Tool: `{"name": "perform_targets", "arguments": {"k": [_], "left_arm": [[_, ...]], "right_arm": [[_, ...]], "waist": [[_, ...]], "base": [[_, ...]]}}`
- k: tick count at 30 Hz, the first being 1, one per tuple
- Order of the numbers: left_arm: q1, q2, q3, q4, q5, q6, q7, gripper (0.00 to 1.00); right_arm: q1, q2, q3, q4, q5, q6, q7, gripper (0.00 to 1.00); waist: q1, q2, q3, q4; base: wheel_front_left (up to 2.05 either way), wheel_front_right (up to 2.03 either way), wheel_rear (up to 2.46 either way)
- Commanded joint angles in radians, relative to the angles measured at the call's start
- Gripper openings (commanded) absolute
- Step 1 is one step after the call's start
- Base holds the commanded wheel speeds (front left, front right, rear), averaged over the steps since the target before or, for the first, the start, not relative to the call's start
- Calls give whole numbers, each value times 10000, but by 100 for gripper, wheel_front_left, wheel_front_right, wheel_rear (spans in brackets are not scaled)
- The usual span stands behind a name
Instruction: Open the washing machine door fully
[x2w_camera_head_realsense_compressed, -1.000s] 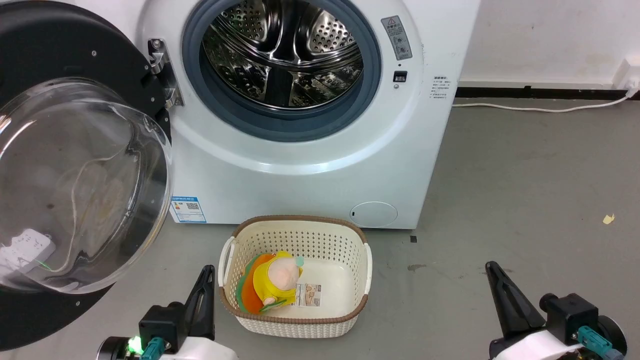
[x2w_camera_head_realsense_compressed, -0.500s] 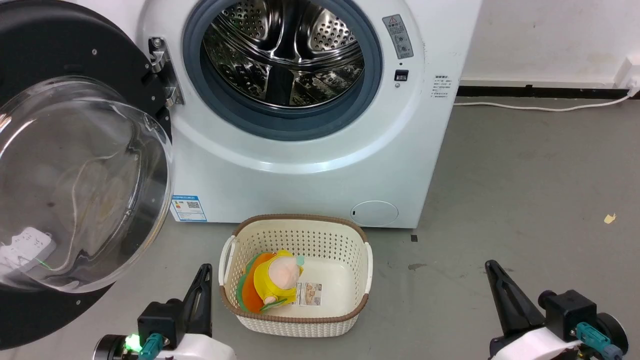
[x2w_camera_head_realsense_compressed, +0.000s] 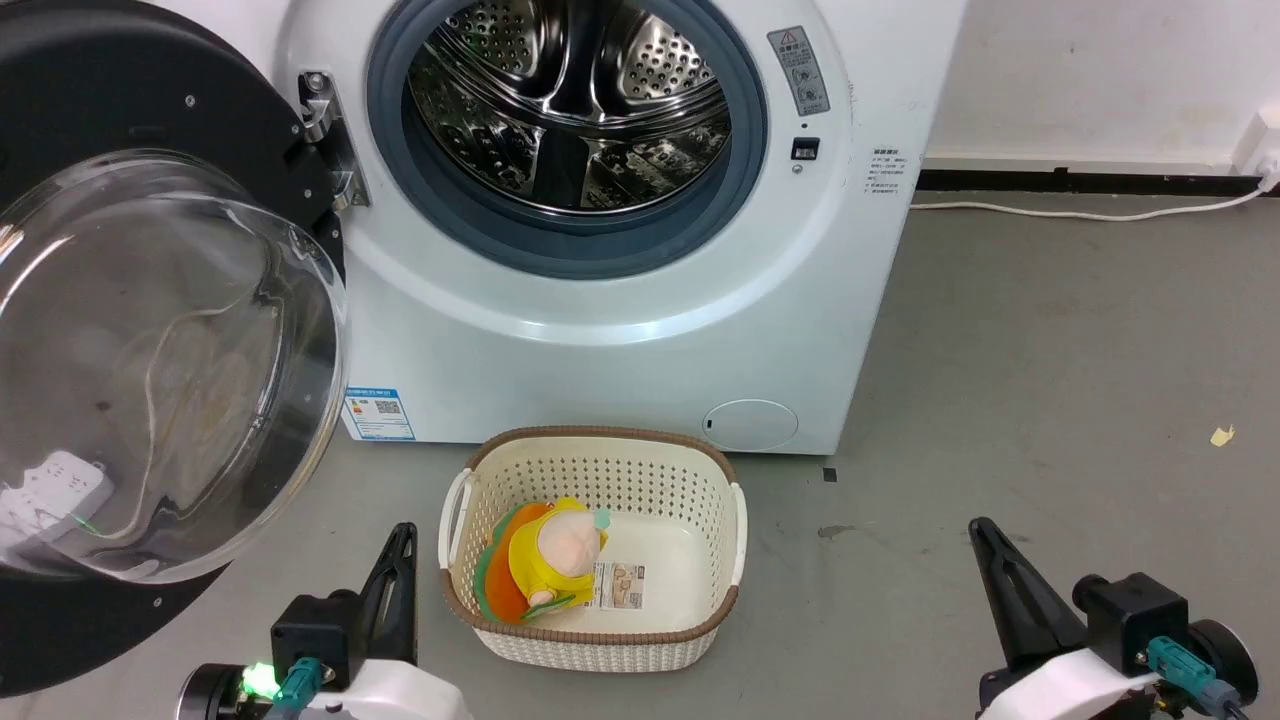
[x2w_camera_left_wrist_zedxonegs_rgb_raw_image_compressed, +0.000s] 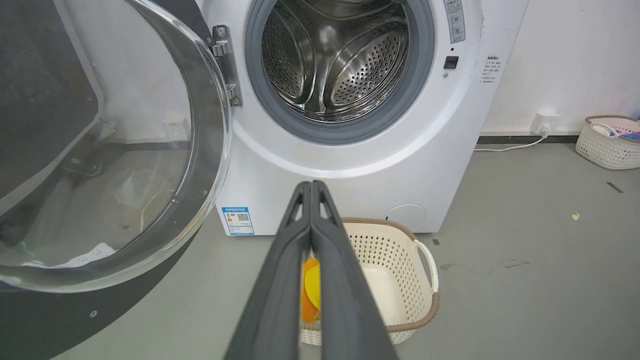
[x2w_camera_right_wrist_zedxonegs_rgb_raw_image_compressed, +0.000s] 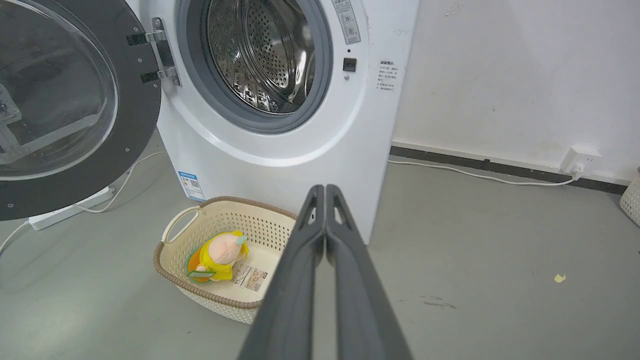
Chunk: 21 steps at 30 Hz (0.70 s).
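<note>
The white washing machine (x2w_camera_head_realsense_compressed: 620, 340) stands ahead with its steel drum (x2w_camera_head_realsense_compressed: 570, 100) exposed. Its door (x2w_camera_head_realsense_compressed: 120, 110), a black disc with a bulging glass bowl (x2w_camera_head_realsense_compressed: 160, 370), is swung out wide to the left on its metal hinge (x2w_camera_head_realsense_compressed: 325, 140). In the wrist views the door (x2w_camera_left_wrist_zedxonegs_rgb_raw_image_compressed: 100, 150) (x2w_camera_right_wrist_zedxonegs_rgb_raw_image_compressed: 65, 100) hangs at the left. My left gripper (x2w_camera_head_realsense_compressed: 403, 535) is low at the lower left, shut and empty, well short of the door. My right gripper (x2w_camera_head_realsense_compressed: 978, 528) sits at the lower right, also shut on nothing. The fingertips meet in both wrist views (x2w_camera_left_wrist_zedxonegs_rgb_raw_image_compressed: 311, 186) (x2w_camera_right_wrist_zedxonegs_rgb_raw_image_compressed: 325, 189).
A cream basket (x2w_camera_head_realsense_compressed: 590, 450) with a yellow plush toy (x2w_camera_head_realsense_compressed: 550, 555) sits on the grey floor before the machine, between my grippers. A white power strip (x2w_camera_right_wrist_zedxonegs_rgb_raw_image_compressed: 70, 207) and cable lie under the door. A wall socket (x2w_camera_right_wrist_zedxonegs_rgb_raw_image_compressed: 580, 157) and another basket (x2w_camera_left_wrist_zedxonegs_rgb_raw_image_compressed: 607, 142) are to the right.
The head view has shifted slightly; both grippers sit at about the same height in it. The door and basket have not moved.
</note>
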Motion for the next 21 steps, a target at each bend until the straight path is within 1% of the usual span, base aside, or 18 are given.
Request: {"name": "perform_targets", "arguments": {"k": [1, 21], "left_arm": [[-172, -63, 47, -45, 65, -22, 78, 0], [-269, -117, 284, -205, 321, -88, 486, 0]], "right_arm": [[-149, 38, -20, -103, -47, 6, 33, 0], [-209, 47, -38, -317, -203, 7, 442, 0]], "waist": [[0, 0, 2, 2], [0, 0, 50, 35]], "base": [[0, 0, 0], [0, 0, 0]]}}
